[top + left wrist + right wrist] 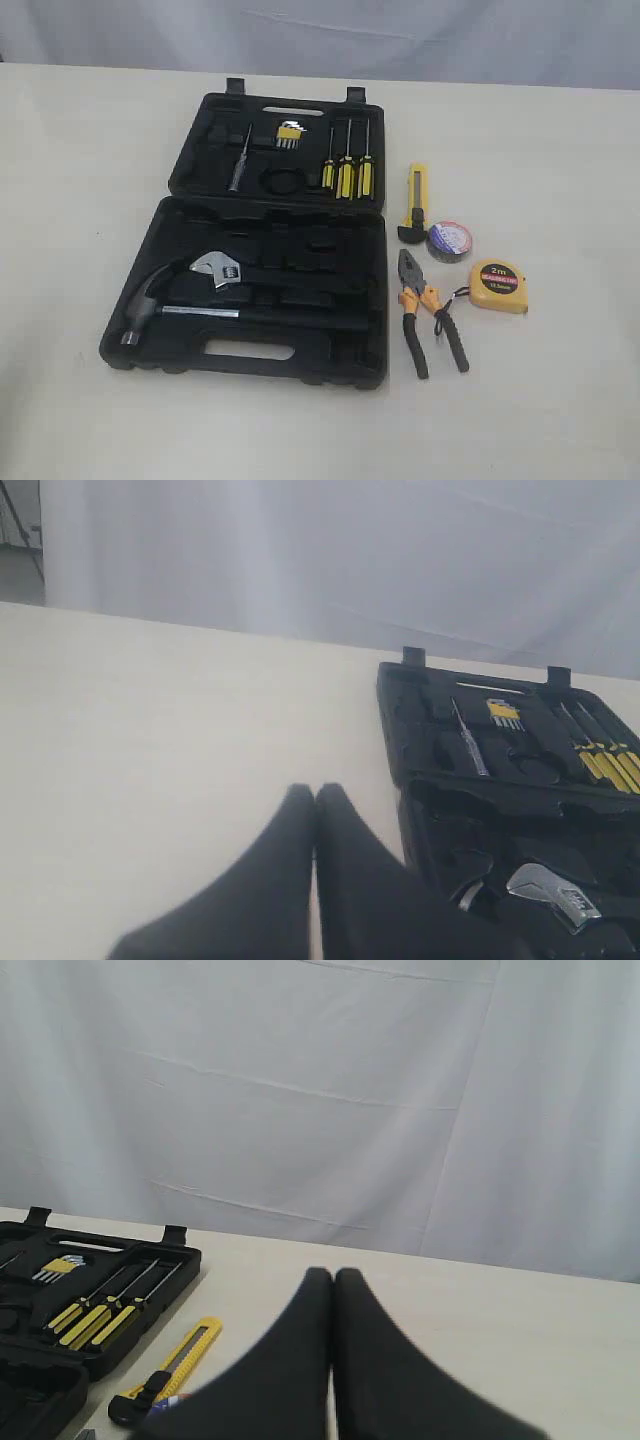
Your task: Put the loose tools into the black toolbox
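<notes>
Fingers of the left gripper (315, 798) met tip to tip, holding nothing, above bare table (70, 200) beside the open black toolbox (340, 370). The right gripper (333, 1278) was likewise pressed closed and empty, well away from the utility knife (415, 195). Knife, tape roll (449, 241), pliers (425, 310) and tape measure (498, 285) lay clustered just off the toolbox's right edge in the exterior view, with open tabletop beyond them.

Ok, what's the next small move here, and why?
Probably open the right gripper and lower it toward the knife. It is shut and empty, and the knife, tape roll, pliers and tape measure all lie on the table right of the open toolbox, on that arm's side.
</notes>
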Action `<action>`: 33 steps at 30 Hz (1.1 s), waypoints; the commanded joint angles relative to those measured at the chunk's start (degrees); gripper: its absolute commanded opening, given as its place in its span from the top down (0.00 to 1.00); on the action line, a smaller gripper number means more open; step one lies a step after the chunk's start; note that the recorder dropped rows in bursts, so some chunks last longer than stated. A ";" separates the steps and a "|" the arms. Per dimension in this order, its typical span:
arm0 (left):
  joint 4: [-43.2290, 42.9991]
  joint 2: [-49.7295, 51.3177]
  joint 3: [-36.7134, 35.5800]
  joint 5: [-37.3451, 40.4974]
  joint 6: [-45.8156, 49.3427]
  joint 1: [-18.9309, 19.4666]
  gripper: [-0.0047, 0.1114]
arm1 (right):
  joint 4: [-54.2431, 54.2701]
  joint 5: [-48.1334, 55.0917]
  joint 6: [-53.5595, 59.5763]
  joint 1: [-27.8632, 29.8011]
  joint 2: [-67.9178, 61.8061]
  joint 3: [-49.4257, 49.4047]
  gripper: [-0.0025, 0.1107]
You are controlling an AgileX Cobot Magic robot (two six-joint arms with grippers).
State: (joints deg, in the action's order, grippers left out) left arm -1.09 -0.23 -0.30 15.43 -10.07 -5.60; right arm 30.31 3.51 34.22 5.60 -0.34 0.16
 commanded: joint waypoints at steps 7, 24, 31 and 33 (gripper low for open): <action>-0.21 0.23 0.30 0.07 -0.07 -0.33 0.96 | -0.03 -0.06 -0.12 -0.06 0.34 -0.16 0.98; 0.27 0.23 0.30 0.07 -0.07 -0.33 0.96 | -0.03 -2.81 -0.12 -0.06 0.34 -0.16 0.98; 0.27 0.23 0.30 0.07 -0.07 -0.33 0.96 | 13.07 -4.70 -12.24 -0.06 0.34 -0.16 0.98; 0.27 0.23 0.30 -0.04 -0.07 -0.33 0.96 | 13.07 -2.62 -12.14 -0.06 0.34 -0.16 0.98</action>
State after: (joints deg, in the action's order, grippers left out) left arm -1.09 -0.23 -0.30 15.43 -10.07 -5.60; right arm 40.91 -1.47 24.50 5.60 -0.34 0.16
